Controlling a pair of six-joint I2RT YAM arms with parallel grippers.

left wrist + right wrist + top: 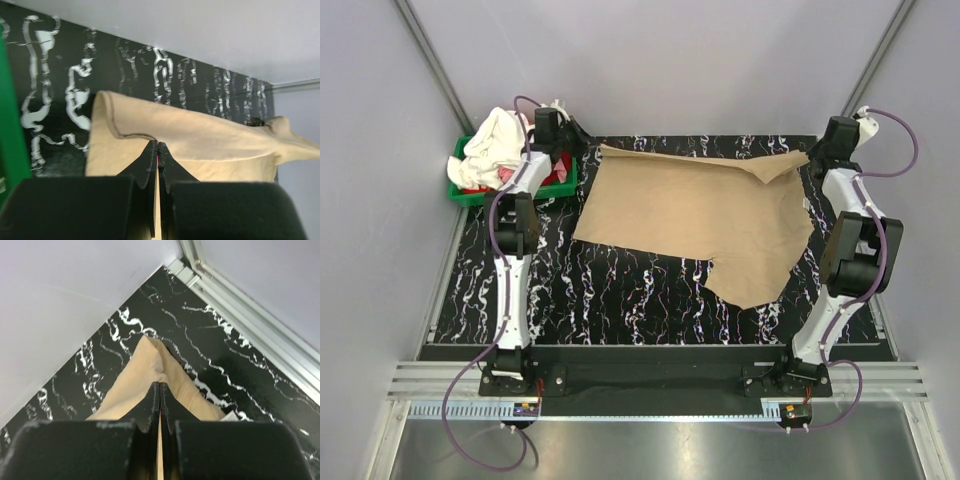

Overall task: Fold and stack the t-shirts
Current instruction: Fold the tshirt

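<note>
Pincers [157, 146] [160, 387] tight on tan t-shirt's [690, 215] far corners

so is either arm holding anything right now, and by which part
Both hold the tan t-shirt: the left jaws are shut on its far left corner, at the hemmed edge, and the right jaws on its far right corner.

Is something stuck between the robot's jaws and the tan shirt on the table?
No, nothing visible is in the way. The left jaws and the right jaws are each shut right on the tan t-shirt, pinching its far edge, one near each corner.
</note>
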